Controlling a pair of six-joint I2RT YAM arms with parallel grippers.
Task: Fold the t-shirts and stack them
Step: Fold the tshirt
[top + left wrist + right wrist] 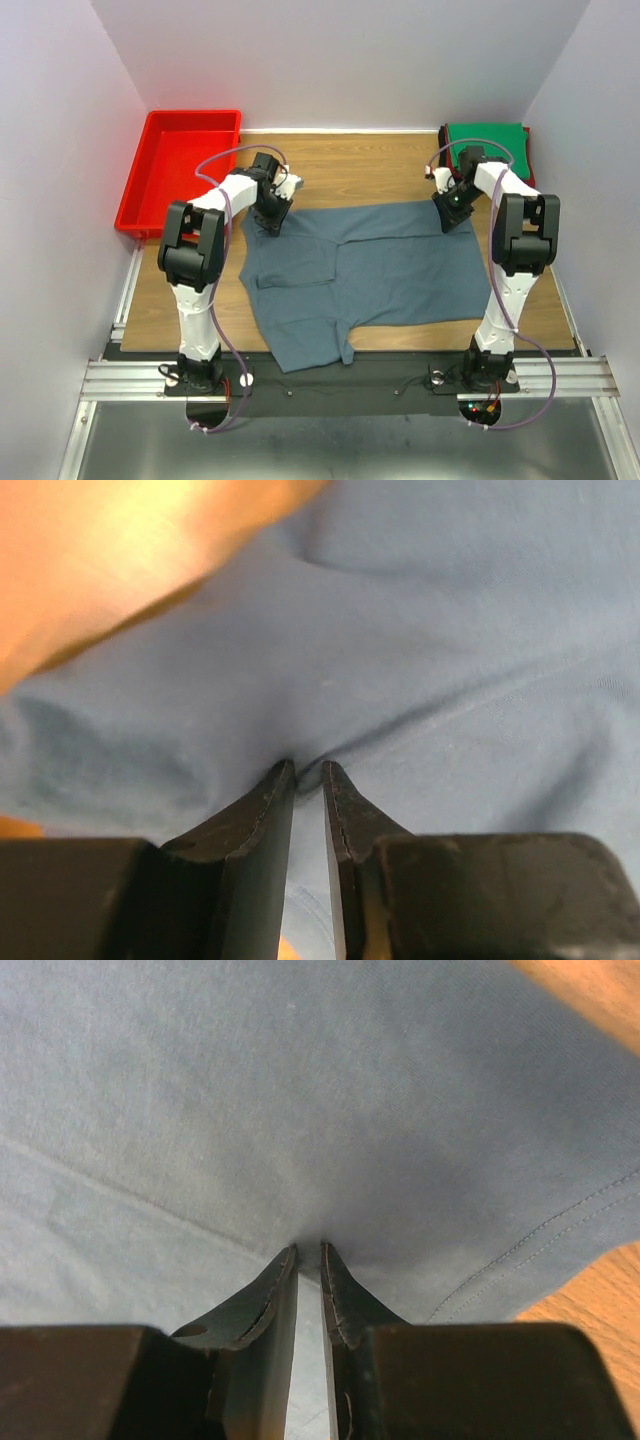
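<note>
White arm links [197, 320], black joints [192, 245], looping pale cables [213, 157], black tapered end effector fingers [255, 820]

One blue-grey t-shirt [370, 270], one green t-shirt [487, 136], one red tray [133, 190], two robot arms [196, 265] [520, 245]

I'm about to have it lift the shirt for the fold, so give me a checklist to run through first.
1. Cloth in left gripper: ok, blue shirt puckers at its tips.
2. Cloth in right gripper: not ok, no pucker at its tips.
3. Both grippers at the shirt's far edge: ok.
4. Shirt flat: not ok, creased at left, one end draped over the table edge.
5. Layers pinched, one or two: cannot tell.
6. Stack with green shirt apart from it: ok.
</note>
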